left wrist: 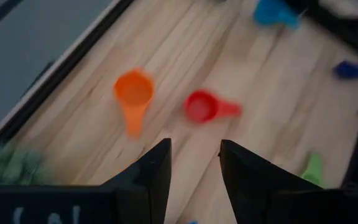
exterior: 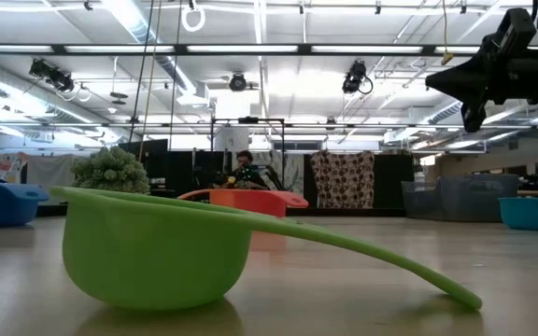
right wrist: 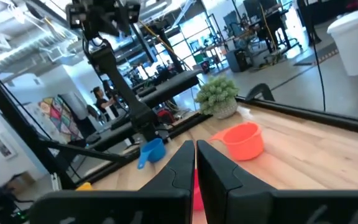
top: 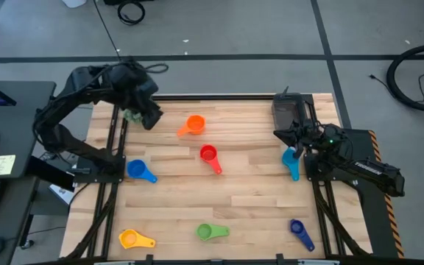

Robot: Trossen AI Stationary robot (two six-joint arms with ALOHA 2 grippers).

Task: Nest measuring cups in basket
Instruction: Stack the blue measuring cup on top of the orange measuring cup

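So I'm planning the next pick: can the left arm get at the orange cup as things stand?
Probably yes. The left end effector hangs open beside the orange cup, with bare table between them and nothing over the cup.

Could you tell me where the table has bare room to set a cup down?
Widest bare patch: between red cup, green cup and light blue cup. Another lies between blue cup and yellow cup. Crowded: the basket corner.
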